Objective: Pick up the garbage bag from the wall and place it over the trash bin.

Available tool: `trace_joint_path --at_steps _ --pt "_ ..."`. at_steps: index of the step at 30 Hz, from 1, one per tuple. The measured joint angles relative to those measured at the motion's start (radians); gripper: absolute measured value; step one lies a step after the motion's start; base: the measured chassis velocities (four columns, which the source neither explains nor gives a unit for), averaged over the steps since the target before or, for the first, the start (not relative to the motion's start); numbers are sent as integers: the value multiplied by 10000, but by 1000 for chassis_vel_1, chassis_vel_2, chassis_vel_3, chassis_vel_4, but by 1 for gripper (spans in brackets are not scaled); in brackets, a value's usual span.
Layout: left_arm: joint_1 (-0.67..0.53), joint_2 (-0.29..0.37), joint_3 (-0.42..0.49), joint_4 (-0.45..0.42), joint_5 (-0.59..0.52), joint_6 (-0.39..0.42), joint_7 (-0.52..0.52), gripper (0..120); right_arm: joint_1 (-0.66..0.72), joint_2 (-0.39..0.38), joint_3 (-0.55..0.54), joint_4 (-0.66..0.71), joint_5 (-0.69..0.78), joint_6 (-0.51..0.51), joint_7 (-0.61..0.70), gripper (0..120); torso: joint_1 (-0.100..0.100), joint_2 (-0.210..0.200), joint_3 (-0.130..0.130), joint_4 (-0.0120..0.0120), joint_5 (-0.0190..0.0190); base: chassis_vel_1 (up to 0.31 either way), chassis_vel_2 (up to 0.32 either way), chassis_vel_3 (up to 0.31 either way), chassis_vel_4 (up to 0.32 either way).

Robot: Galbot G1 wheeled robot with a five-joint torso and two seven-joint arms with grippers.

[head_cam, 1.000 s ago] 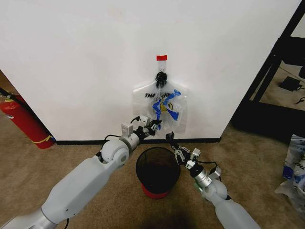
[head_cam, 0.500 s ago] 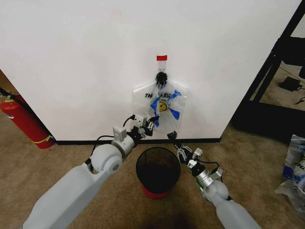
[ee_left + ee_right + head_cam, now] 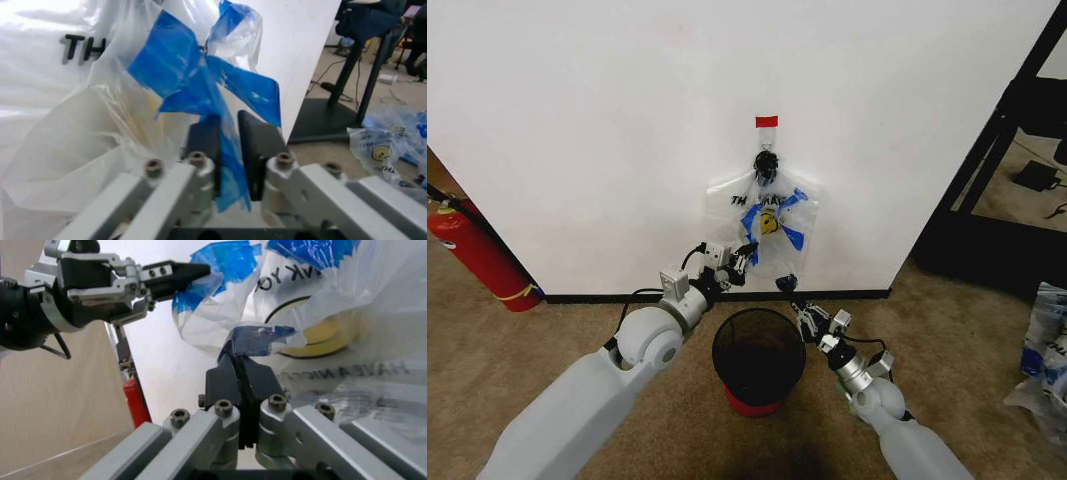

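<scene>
The garbage bag, thin whitish plastic with a yellow face, black lettering and blue patches, hangs from a black hook on the white wall. My left gripper is slightly open around a blue-taped fold at the bag's lower left; in the left wrist view its fingers stand apart on either side of the blue plastic of the garbage bag. My right gripper is shut on the bag's lower right edge, pinching a blue tab of the garbage bag in the right wrist view. The trash bin, black mesh with a red base, stands on the carpet directly below.
A red fire extinguisher leans by the wall at the left. A black metal rack stands at the right, with more plastic bags on the floor near it. Brown carpet surrounds the bin.
My left gripper has risen and opened slightly at the bag's lower left fold. My right gripper has risen slightly to the bag's bottom edge.
</scene>
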Motion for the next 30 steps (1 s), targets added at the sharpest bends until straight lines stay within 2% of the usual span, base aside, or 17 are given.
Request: trace_joint_path --at_steps 4,6,10,13,17,20,21,30 --pt "-166 -36 112 46 -224 77 -2 34 -53 -24 20 45 -16 0 0 0 0 0 0 0 1 0 0 0 0" --pt "-218 -64 150 74 -292 100 -6 38 -66 -29 29 58 -20 0 0 0 0 0 0 0 0 0 0 0 0" --pt "-372 -157 258 160 -478 155 -19 56 -95 -38 49 81 -39 0 -8 0 0 0 0 -1 0 0 0 0 0" --pt "-405 -180 283 178 -540 175 -23 62 -100 -41 52 86 -43 0 -12 0 1 0 0 -1 0 0 0 0 0" --pt "-473 -217 305 251 -750 204 -48 81 -116 -45 64 95 -57 0 -17 0 2 0 0 0 0 0 0 0 0" --pt "-501 -237 304 289 -827 210 -62 88 -123 -46 66 99 -68 2 -21 0 2 0 0 0 0 0 0 0 0" --pt "-553 -266 302 371 -882 211 -74 94 -132 -45 67 106 -86 9 -28 0 2 0 1 0 0 0 0 0 0" --pt "-874 -271 251 783 -1088 244 -144 96 -202 -30 90 173 -165 48 -64 0 2 0 1 0 0 0 0 0 0"
